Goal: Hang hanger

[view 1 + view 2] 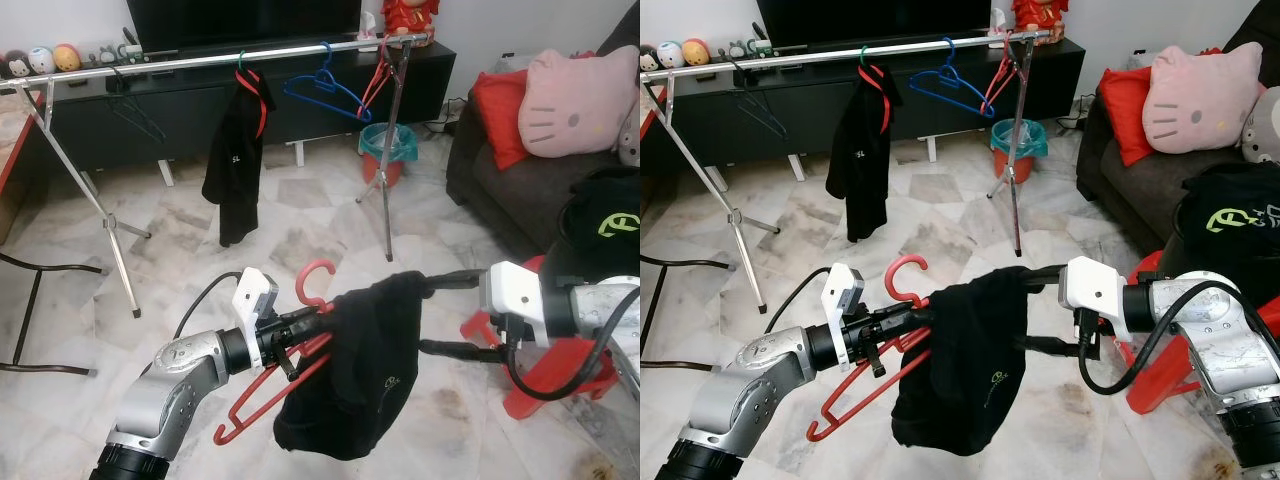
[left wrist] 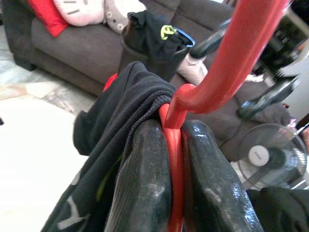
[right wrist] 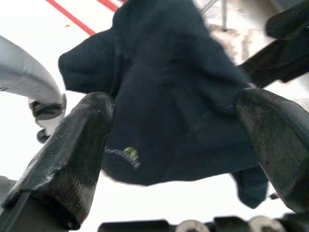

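Note:
My left gripper is shut on the neck of a red hanger, just below its hook. In the left wrist view the red hanger runs between the two black fingers. A black garment is draped over the hanger and hangs down. My right gripper is open at the garment's right side: its upper finger touches the top of the cloth, its lower finger is beside it. The black garment lies beyond the spread fingers. The silver drying rail stands ahead across the floor.
On the rail hang a black garment, a blue hanger and a red hanger. A teal bin stands by the rack's right legs. A dark sofa with a pink cushion is right; a red stool is near my right arm.

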